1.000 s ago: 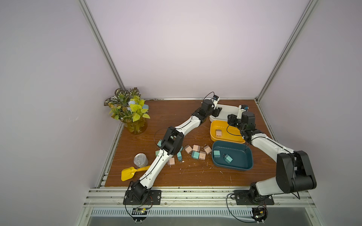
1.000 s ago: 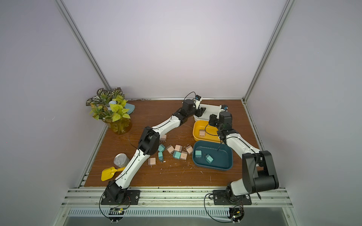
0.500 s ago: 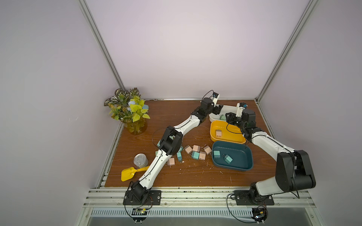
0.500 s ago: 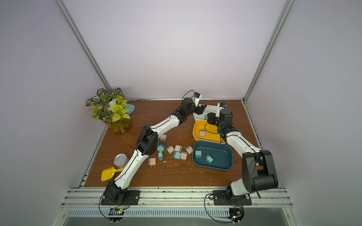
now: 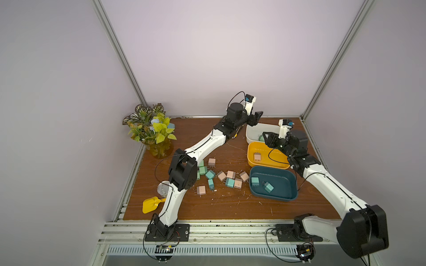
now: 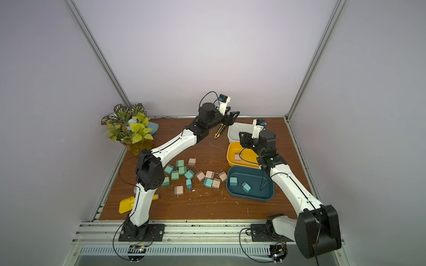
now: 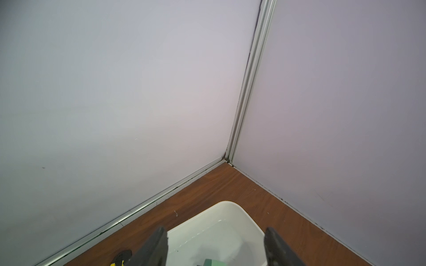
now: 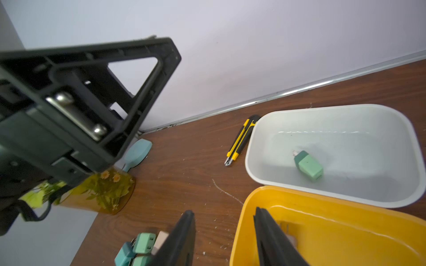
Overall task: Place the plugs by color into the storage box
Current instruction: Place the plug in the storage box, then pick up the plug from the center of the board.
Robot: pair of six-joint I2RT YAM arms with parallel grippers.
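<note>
Holding nothing in the left jaws, spread wide above the 11 o'clock corner of the white bin [image 8: 368, 119]. Holding nothing in the right jaws either, only a little apart, by that bin's 7 o'clock edge, over the rim of the yellow bin [image 5: 252, 161].

Look in the white bin for one green plug [image 8: 309, 165]. Find the pile of plugs [image 5: 221, 176] near the middle of the surface [image 5: 230, 207], toward 7 o'clock.

Could bump the left arm [image 5: 207, 142] into the right arm [image 5: 327, 184], both crowding one bin. Could also knock the knife [image 8: 239, 140], just beside the white bin at 9 o'clock, or tip the yellow bin by clipping its rim.

Since a second ago: lifted the left jaws up and back toward 12 o'clock. Maybe squeezed the right jaws a bit closer, though hard to tell from so far away.
</note>
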